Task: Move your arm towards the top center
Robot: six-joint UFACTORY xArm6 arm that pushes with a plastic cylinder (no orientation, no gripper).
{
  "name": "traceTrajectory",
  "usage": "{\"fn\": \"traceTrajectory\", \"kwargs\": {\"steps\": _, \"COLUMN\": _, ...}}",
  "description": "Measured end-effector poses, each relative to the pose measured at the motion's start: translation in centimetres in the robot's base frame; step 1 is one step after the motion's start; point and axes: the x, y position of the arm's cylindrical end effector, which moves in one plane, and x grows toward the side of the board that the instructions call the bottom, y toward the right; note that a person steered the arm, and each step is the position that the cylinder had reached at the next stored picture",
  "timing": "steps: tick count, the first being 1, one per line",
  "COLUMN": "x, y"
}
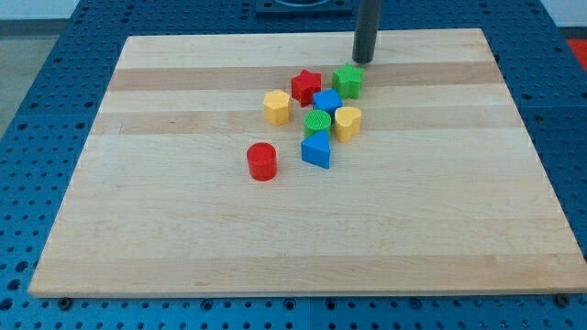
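My tip (363, 60) rested on the wooden tabletop (183, 229) near the view's top edge, a little to the right of the centre. The arm carried no hand, only a straight dark rod, so there was nothing to open or close. The tip stood just above the green star-shaped block (348, 81), close to it but apart.

The blocks lay together in one group below the tip. The red star block (306, 87) was to the left of the green one, and the blue cube (326, 101) sat just below the two. The yellow hexagonal block (276, 106) was further left. The green cylinder (317, 123) and the yellow heart-shaped block (348, 121) stood side by side, with the blue triangular block (315, 150) just under the green cylinder. The red cylinder (261, 161) lay alone at the lower left of the group.
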Motion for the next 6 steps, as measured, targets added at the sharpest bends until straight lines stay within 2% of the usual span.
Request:
{"fn": "traceTrajectory", "kwargs": {"steps": 1, "x": 1.9, "y": 0.0}}
{"fn": "traceTrajectory", "kwargs": {"steps": 2, "x": 0.1, "y": -0.5}}
{"fn": "traceTrajectory", "kwargs": {"steps": 3, "x": -3.5, "y": -2.2}}
{"fn": "traceTrajectory", "kwargs": {"steps": 4, "x": -3.6, "y": -5.9}}
{"fn": "traceTrajectory", "kwargs": {"steps": 6, "x": 0.4, "y": -4.7}}
